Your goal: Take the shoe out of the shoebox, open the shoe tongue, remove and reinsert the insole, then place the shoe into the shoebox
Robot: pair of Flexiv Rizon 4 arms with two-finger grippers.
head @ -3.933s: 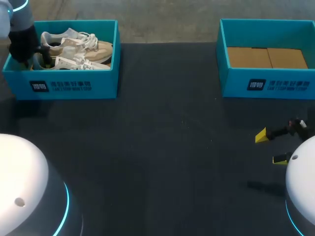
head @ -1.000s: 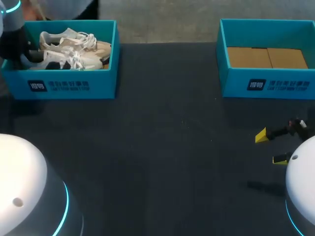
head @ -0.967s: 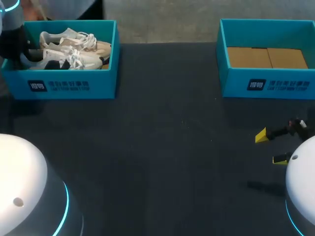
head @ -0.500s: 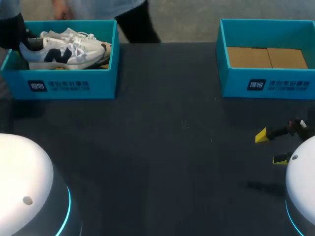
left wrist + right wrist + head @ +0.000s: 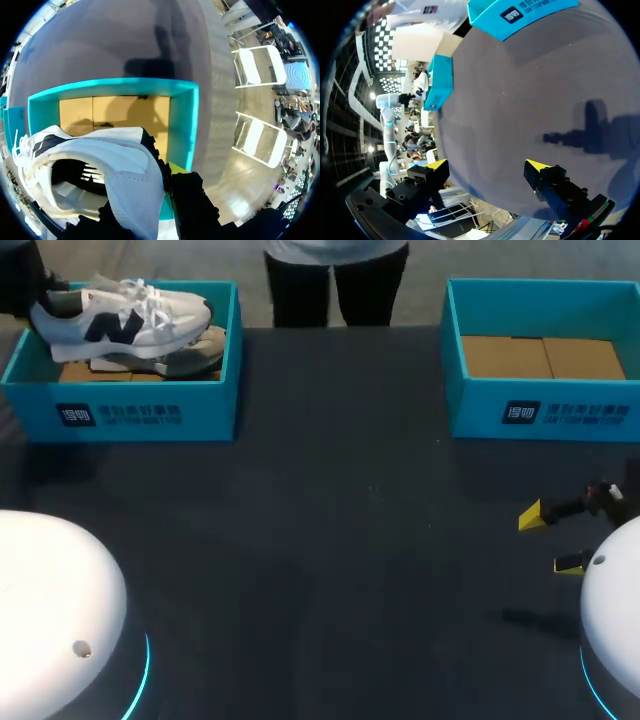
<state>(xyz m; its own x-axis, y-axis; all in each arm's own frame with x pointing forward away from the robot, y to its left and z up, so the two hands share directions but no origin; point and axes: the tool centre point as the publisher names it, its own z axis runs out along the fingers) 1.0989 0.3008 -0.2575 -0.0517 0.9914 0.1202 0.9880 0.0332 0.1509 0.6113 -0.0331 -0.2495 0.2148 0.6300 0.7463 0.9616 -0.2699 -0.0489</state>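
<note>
One white shoe (image 5: 125, 320) hangs over the left shoebox (image 5: 140, 415), its heel pinched between the fingers of the left end effector (image 5: 150, 195), above a second shoe (image 5: 185, 355) lying inside. Farther right, the right end effector (image 5: 550, 540) hovers spread wide above the tabletop (image 5: 340, 540), touching nothing, near the right shoebox (image 5: 545, 410).
</note>
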